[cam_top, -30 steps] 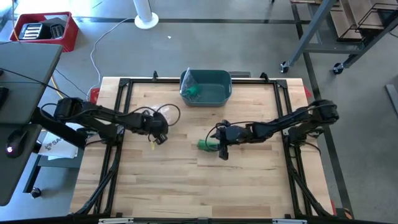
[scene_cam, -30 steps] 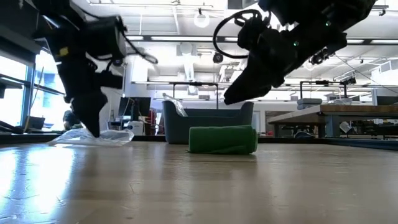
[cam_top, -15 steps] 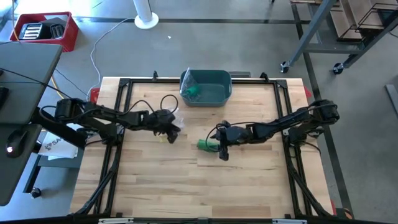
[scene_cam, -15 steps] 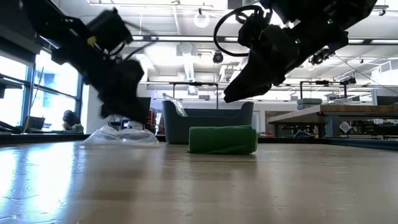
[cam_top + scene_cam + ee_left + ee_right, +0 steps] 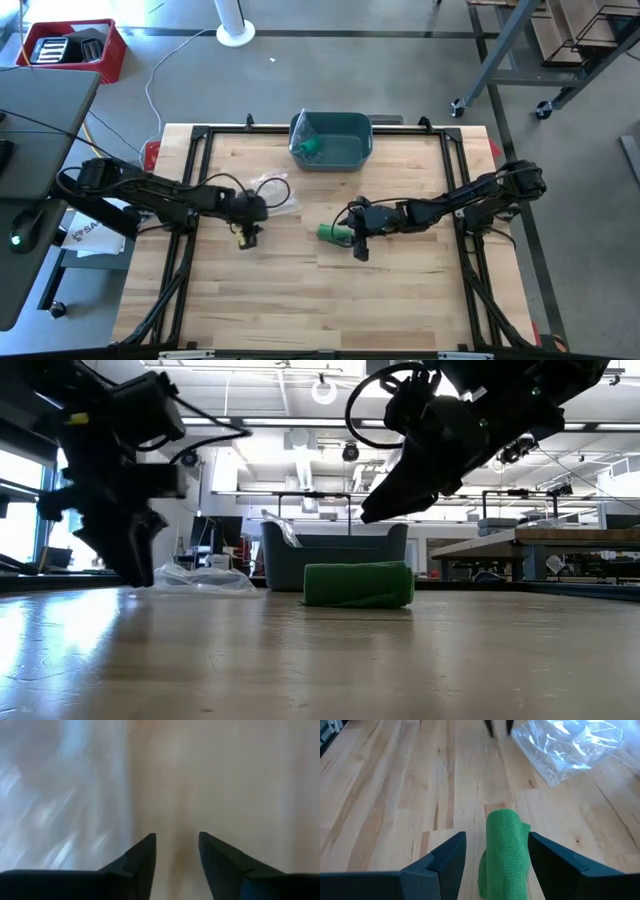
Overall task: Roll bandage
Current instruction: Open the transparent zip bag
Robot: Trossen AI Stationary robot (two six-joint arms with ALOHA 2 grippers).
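leftmost, the left gripper (image 5: 246, 236) points down at the wooden table (image 5: 300, 300), just beside a clear plastic wrapper (image 5: 272, 189); its 2 fingers (image 5: 142, 862) stand parted with bare wood between them, holding nothing. at the table's far edge stands a teal bin (image 5: 333, 139) with a green item (image 5: 313, 148) inside. near the table's centre lies the green bandage roll (image 5: 333, 233) on its side, resting on the wood. over it, the right gripper (image 5: 357, 243) hangs with its 2 fingers (image 5: 451, 857) spread wide, 1 on each side of the roll's end; in the right wrist view the roll (image 5: 506, 850) lies between them, not clamped. in the low view the roll (image 5: 358, 584) sits in front of the bin (image 5: 333, 558).
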